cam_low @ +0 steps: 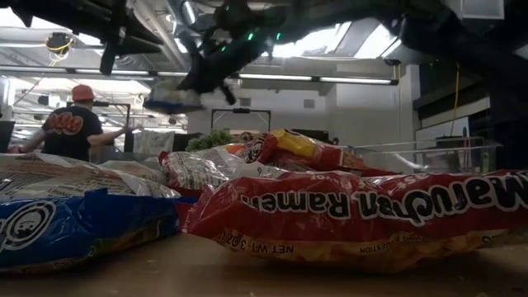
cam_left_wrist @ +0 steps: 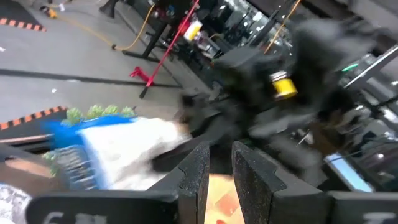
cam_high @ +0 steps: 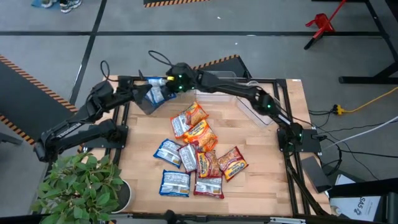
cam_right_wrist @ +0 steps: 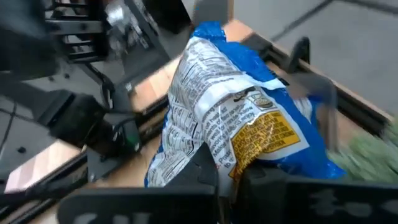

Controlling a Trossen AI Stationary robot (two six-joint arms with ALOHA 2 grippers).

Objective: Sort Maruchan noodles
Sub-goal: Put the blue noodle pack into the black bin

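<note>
My right gripper reaches across to the table's far left corner and is shut on a blue-and-white noodle packet, held in the air. In the right wrist view the packet stretches away from the fingers. My left gripper hovers just beside it and holds nothing. Its fingers stand close together, with the packet blurred ahead of them. The other packets, orange, red and blue-and-white, lie flat in a loose pile on the table's middle. My right gripper pinches the blue-and-white packet between its two fingers at the packet's near end. The packet is lifted clear of the table. It sticks out from the fingers roughly level in the low view, and its body is crumpled.
A clear plastic bin stands at the table's far right. A green plant sits off the near left corner. Red and blue packets fill the low view's foreground. A person stands in the room behind the table.
</note>
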